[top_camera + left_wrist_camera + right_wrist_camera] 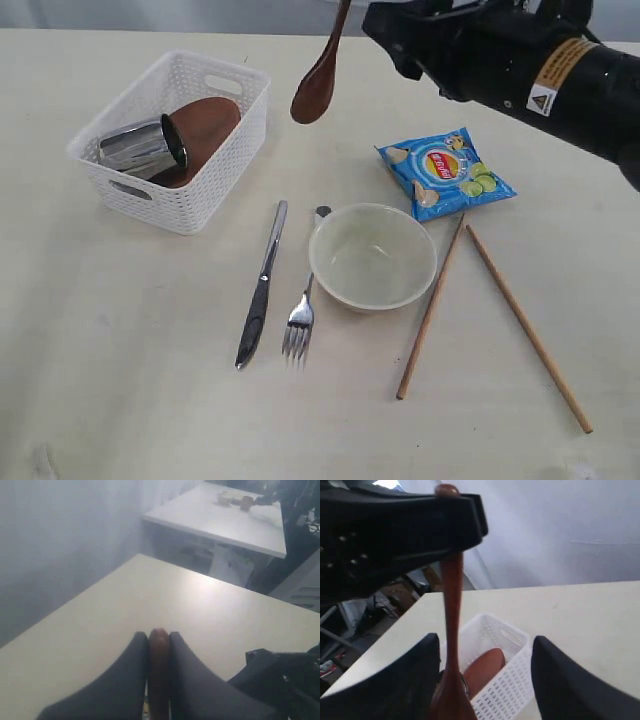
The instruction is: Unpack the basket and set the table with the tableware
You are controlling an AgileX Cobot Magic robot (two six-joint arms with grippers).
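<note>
Spoon [318,85] clamped by left gripper [159,636] (at handle); right gripper [486,640] spread wide, gripping nothing

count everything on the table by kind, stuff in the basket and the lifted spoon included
basket: 1
cup: 1
plate: 1
spoon: 1
knife: 1
fork: 1
bowl: 1
chopsticks: 2
chip bag: 1
total: 10

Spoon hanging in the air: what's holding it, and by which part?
The left end effector is shut on the wooden spoon at the top end of its handle; its scoop hangs down. The right end effector is open, gripping nothing.
</note>
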